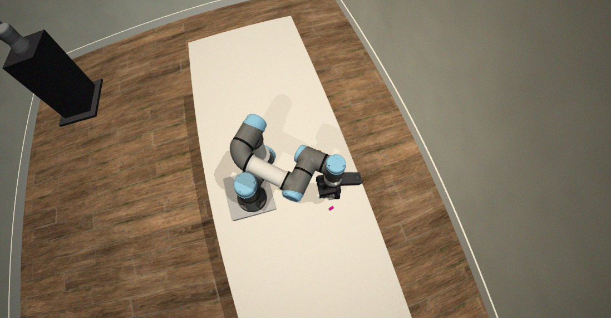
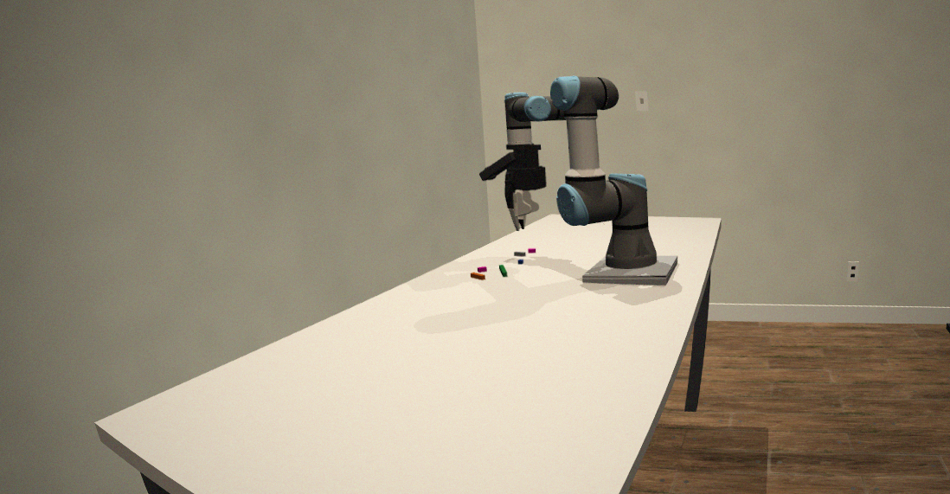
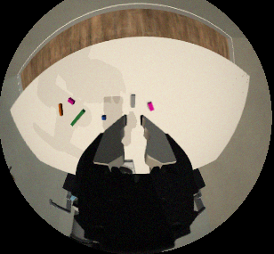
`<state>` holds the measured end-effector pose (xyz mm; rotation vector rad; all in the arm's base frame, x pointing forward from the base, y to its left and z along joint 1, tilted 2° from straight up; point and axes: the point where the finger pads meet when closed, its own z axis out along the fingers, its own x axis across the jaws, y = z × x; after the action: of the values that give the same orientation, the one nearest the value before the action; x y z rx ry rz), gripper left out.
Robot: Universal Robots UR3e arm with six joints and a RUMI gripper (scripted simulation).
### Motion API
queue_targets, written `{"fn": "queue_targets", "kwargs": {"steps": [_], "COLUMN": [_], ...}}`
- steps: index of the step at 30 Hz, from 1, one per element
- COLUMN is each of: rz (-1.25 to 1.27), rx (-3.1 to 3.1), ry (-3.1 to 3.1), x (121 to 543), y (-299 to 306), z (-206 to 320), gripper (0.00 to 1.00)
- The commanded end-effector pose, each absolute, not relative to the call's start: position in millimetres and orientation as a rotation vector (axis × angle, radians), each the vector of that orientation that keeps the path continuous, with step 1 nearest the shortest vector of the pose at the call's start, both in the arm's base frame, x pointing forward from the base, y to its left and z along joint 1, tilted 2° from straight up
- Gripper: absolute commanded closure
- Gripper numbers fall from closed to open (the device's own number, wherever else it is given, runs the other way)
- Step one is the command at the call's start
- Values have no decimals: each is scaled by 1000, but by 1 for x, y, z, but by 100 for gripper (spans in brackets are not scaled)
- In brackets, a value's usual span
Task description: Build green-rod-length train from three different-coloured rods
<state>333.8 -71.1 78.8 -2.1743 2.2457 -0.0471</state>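
Note:
My gripper (image 2: 520, 227) (image 3: 133, 115) is open by a narrow gap, empty, above the table. In the wrist view the grey rod (image 3: 132, 101) (image 2: 519, 253) lies just beyond the fingertips, lined up with the gap. One magenta rod (image 3: 150, 106) (image 2: 531, 250) (image 1: 331, 208) lies right of it, apart and slightly turned. The blue rod (image 3: 103, 118) (image 2: 520, 261) lies to its left. Farther left are the long green rod (image 3: 77, 118) (image 2: 503, 270), another magenta rod (image 3: 71, 101) (image 2: 482, 269) and the orange rod (image 3: 60, 110) (image 2: 477, 276). No rods touch. The arm hides most rods in the top view.
The white table (image 1: 265, 67) (image 2: 399, 384) carries the arm's grey base plate (image 1: 271, 204) (image 2: 664, 271). The rods lie between the base and the table's long far edge. A black pedestal (image 1: 51, 76) stands on the floor away from the table.

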Motion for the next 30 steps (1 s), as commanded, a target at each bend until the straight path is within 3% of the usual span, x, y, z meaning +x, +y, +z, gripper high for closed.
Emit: {"fn": "queue_targets", "kwargs": {"steps": [1, 30], "rz": [-51, -51], "rx": [-2174, -2174], "ry": [2245, 2246], "x": [334, 335], "y": [-71, -71], "z": [80, 68], "gripper": [86, 86]}}
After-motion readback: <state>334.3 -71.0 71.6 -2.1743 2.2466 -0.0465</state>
